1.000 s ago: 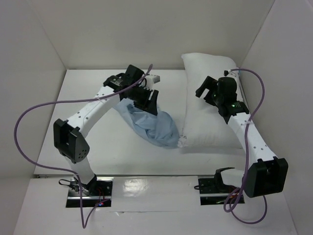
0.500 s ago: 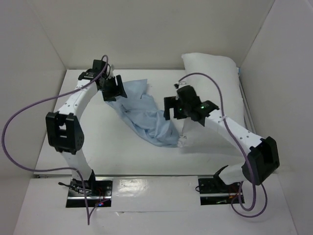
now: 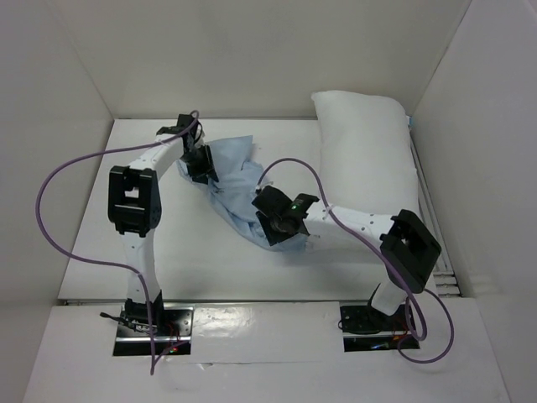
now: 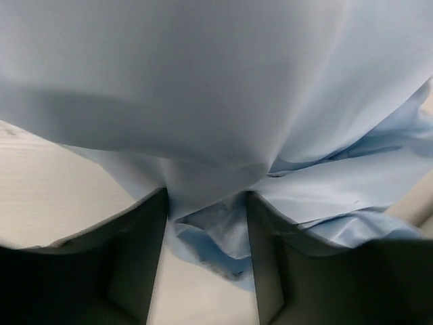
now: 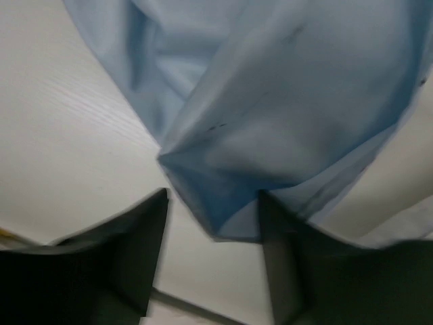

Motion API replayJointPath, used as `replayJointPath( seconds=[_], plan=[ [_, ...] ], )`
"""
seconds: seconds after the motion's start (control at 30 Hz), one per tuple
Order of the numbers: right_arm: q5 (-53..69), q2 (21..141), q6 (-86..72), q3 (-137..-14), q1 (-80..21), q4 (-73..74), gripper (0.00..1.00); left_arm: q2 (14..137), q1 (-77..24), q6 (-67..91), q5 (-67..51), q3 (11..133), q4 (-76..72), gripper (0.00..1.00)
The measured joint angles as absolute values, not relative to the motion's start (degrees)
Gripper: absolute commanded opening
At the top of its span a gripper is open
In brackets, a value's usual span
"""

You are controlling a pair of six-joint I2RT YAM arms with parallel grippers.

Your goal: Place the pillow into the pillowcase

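The plump white pillow (image 3: 365,159) lies along the right side of the table. Left of it the light blue pillowcase (image 3: 239,180) lies crumpled in a diagonal strip. My left gripper (image 3: 199,164) is down on its far left edge. In the left wrist view a fold of the pillowcase (image 4: 216,101) hangs between the half-closed fingers (image 4: 145,257), which still stand apart. My right gripper (image 3: 281,220) is at the strip's near right end. There a corner of the pillowcase (image 5: 270,115) pokes between the jaws, against one finger (image 5: 284,257) and clear of the other.
White walls (image 3: 67,101) enclose the table on the left, back and right. A purple cable (image 3: 50,185) loops off each arm. The arm bases sit on a glossy strip (image 3: 252,323) at the near edge.
The right arm swung left off the pillow down to the pillowcase's near end. The left gripper shifted to the cloth's far left edge. The pillowcase stayed crumpled. Both jaws narrowed.
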State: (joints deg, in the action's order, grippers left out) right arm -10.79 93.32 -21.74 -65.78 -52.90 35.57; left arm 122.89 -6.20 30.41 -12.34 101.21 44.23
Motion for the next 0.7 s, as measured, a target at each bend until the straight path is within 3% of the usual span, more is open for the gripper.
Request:
replayJointPath(
  seconds=[0.03, 0.07, 0.1, 0.43, 0.7],
  plan=[
    [-11.5, 93.6, -21.9, -65.8, -52.9, 35.9, 0.26, 122.9, -6.6, 30.6, -12.5, 101.0, 44.0, 0.27],
    [-12.3, 93.8, -22.3, -65.8, -52.9, 36.1, 0.02, 122.9, -7.0, 30.3, -12.6, 100.9, 43.9, 0.13],
    [-13.2, 94.0, -22.5, -65.9, -52.9, 36.5, 0.0, 122.9, -7.4, 30.3, -12.8, 100.9, 43.8, 0.0],
    [-17.4, 92.1, -21.3, -72.0, -48.8, 36.3, 0.0, 121.6, -6.3, 30.5, -16.4, 108.7, 46.6, 0.0],
    [-19.1, 79.8, -24.1, -71.3, -45.7, 28.8, 0.0, 119.6, -0.6, 32.0, -18.7, 123.9, 45.8, 0.0]
  ],
)
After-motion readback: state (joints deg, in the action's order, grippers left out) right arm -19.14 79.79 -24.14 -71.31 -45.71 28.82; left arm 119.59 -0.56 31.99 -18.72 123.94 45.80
